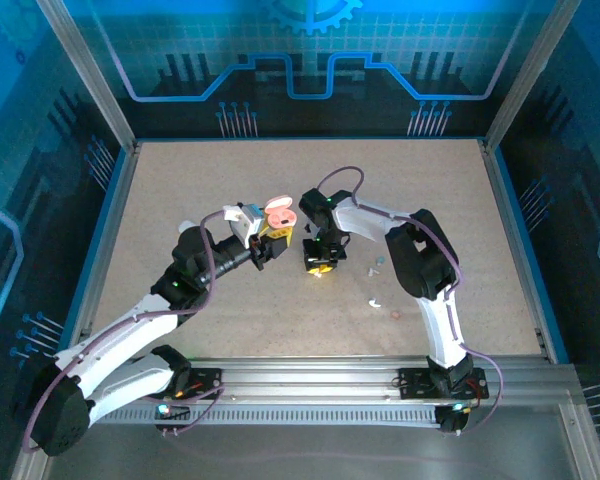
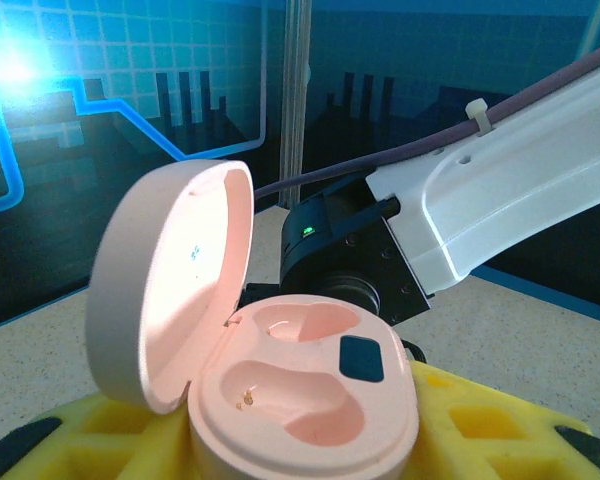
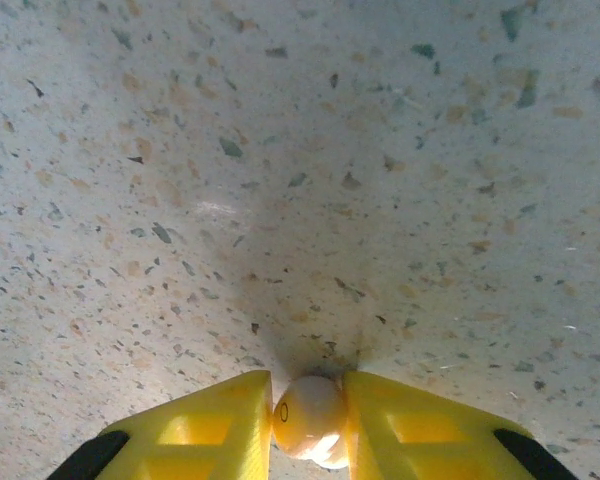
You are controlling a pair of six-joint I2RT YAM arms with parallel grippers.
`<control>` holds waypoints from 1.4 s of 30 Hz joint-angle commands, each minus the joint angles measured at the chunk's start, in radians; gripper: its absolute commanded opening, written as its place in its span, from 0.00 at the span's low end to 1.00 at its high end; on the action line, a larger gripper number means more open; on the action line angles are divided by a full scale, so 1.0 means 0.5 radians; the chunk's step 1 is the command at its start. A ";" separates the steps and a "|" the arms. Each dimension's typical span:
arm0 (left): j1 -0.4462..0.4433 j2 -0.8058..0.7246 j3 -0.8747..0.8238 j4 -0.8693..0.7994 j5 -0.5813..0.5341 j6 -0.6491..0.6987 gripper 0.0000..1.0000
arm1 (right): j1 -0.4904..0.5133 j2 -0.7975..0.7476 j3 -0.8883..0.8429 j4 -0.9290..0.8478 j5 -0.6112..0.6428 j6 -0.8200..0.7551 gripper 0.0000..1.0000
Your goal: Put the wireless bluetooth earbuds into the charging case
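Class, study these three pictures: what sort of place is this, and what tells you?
Most likely a robotics lab test cell: a speckled table boxed in by aluminium frame rails, blue circuit-pattern wall panels around it, and a left arm and right arm bolted at its near edge.

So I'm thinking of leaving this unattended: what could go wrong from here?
1. The earbud is tiny and round, pinched at the very tips of the right gripper; it could pop out on the lift.
2. The pink case in the left gripper has shaped wells, both empty; a badly turned earbud may not seat.
3. The lid stands open with the right arm close by, so a bump seems possible.
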 commanded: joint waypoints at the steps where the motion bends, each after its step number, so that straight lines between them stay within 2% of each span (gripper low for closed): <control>1: -0.013 -0.023 0.025 0.054 -0.024 0.009 0.44 | 0.039 0.065 0.053 -0.053 0.000 -0.009 0.26; 10: -0.015 -0.028 0.016 0.045 -0.034 0.012 0.44 | 0.035 0.060 0.054 -0.017 -0.021 0.001 0.21; 15: -0.015 -0.037 0.010 0.039 -0.053 0.023 0.44 | -0.004 -0.062 -0.026 0.098 -0.134 0.016 0.19; 20: -0.010 -0.037 0.002 0.023 -0.097 0.049 0.44 | -0.166 -0.416 -0.309 0.459 -0.520 0.071 0.18; 25: 0.002 -0.019 0.009 0.008 -0.135 0.071 0.44 | -0.432 -0.748 -0.654 1.054 -1.265 0.294 0.18; 31: 0.033 0.009 0.022 -0.024 -0.148 0.073 0.44 | -0.576 -0.900 -0.683 1.246 -1.884 0.379 0.19; 34: 0.042 0.031 0.031 -0.034 -0.151 0.077 0.44 | -0.587 -0.929 -0.648 1.231 -2.038 0.377 0.20; 42: 0.045 0.043 0.031 -0.031 -0.167 0.092 0.46 | -0.576 -0.998 -0.646 1.266 -2.169 0.437 0.20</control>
